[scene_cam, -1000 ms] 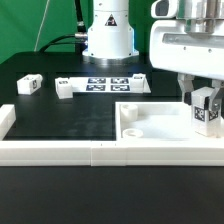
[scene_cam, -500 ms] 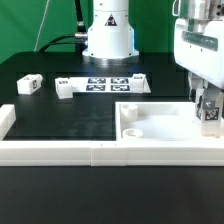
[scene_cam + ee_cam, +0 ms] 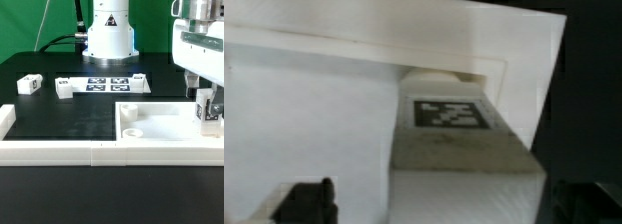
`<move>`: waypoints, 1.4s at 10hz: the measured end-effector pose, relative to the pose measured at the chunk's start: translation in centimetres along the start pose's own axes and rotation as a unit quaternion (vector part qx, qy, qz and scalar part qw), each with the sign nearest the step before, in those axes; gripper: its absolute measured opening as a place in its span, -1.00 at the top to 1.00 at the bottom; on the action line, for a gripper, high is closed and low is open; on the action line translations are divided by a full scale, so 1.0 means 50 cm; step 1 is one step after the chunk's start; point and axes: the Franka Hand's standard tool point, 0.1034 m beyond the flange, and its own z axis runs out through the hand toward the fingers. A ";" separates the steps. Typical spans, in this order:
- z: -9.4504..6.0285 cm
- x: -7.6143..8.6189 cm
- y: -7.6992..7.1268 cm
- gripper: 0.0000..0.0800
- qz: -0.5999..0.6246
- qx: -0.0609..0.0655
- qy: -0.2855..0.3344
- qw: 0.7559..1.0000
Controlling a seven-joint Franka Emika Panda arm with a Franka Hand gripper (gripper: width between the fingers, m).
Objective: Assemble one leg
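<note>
My gripper (image 3: 209, 112) is opening around a leg (image 3: 211, 111), a small white block with a black-and-white tag. The leg is upright at the near right corner of the large white panel (image 3: 160, 127), at the exterior view's right. In the wrist view the leg (image 3: 455, 150) runs between my fingers (image 3: 304, 200), its tag facing the camera, with the panel (image 3: 313, 110) beside and behind it. I cannot tell whether the leg's lower end touches the panel. Two more legs (image 3: 28, 85) (image 3: 65, 88) lie on the black table at the exterior view's left.
The marker board (image 3: 112, 83) lies at the back in front of the robot base (image 3: 107, 35). A long white border rail (image 3: 90, 151) runs along the table's front, with a short upright end (image 3: 5, 120) at the left.
My gripper has opened around the leg and has barely moved at the panel's right corner.
</note>
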 end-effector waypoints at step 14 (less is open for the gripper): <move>-0.005 0.003 -0.010 -0.62 -0.621 -0.003 0.010 0.784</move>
